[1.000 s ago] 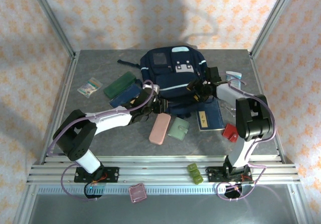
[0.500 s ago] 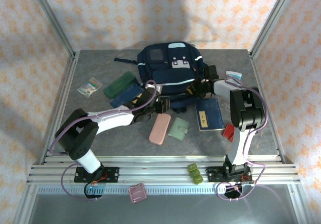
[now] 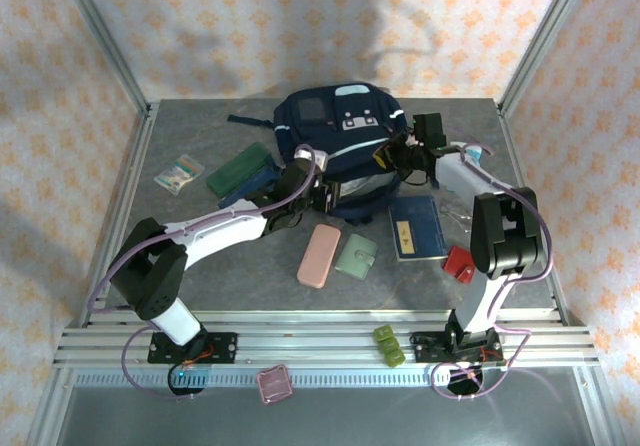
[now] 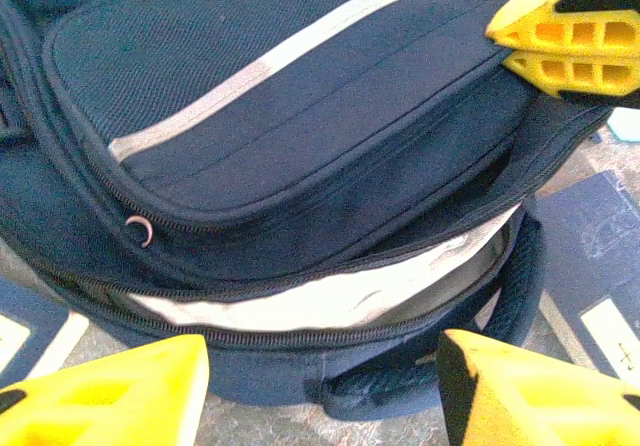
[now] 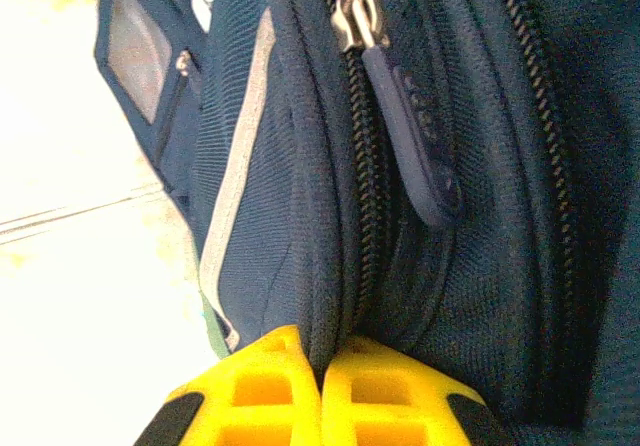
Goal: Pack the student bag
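The student bag (image 3: 340,131), navy with white stripe trim, lies at the back middle of the table. My right gripper (image 3: 400,152) is at its right side, shut on a fold of the bag's fabric beside a zipper (image 5: 362,216); the pull tab (image 5: 415,146) hangs just above my right gripper (image 5: 320,386). That pinched flap is raised, and the main opening (image 4: 330,301) gapes, showing pale lining. My left gripper (image 3: 318,194) is open at the bag's near edge, its yellow fingertips (image 4: 110,396) either side of the carry handle (image 4: 440,376), touching nothing. The right gripper's fingers (image 4: 565,46) show at the flap.
In front of the bag lie a pink case (image 3: 319,256), a green wallet (image 3: 355,257), a navy booklet (image 3: 418,228) and a red item (image 3: 459,264). At the left are a green case (image 3: 240,166), another navy booklet (image 3: 262,182) and a small packet (image 3: 178,173). An olive block (image 3: 388,346) sits on the front rail.
The right gripper closed on the bag's flap and lifted it back and up. The bag shifted toward the back. The left gripper moved slightly toward the back, still at the bag's near edge.
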Controlling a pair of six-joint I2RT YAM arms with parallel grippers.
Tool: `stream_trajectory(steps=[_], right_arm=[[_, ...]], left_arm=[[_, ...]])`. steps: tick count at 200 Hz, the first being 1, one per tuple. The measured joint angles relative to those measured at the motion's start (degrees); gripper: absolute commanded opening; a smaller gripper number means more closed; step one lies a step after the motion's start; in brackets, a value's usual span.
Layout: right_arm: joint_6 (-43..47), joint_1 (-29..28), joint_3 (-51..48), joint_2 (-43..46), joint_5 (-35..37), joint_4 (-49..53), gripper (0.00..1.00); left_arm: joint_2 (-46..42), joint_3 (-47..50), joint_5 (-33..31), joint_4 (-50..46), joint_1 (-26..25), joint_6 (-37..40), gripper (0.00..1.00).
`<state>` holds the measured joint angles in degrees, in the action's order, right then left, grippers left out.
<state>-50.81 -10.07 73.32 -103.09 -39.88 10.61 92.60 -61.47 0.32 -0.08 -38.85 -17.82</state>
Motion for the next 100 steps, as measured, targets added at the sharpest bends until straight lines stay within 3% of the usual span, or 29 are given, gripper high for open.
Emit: stream_trajectory(steps=[63, 100], right_arm=[[-2.0, 0.0, 1.1, 0.0, -1.9, -0.3, 0.0], [-2.4, 0.0, 1.6, 0.1, -2.6, -0.3, 0.0]], left_arm=[[0.6, -1.5, -1.2, 2.0, -2.0, 11.4, 0.67], [5.9, -2.3, -2.4, 4.4, -4.7, 20.7, 0.67]])
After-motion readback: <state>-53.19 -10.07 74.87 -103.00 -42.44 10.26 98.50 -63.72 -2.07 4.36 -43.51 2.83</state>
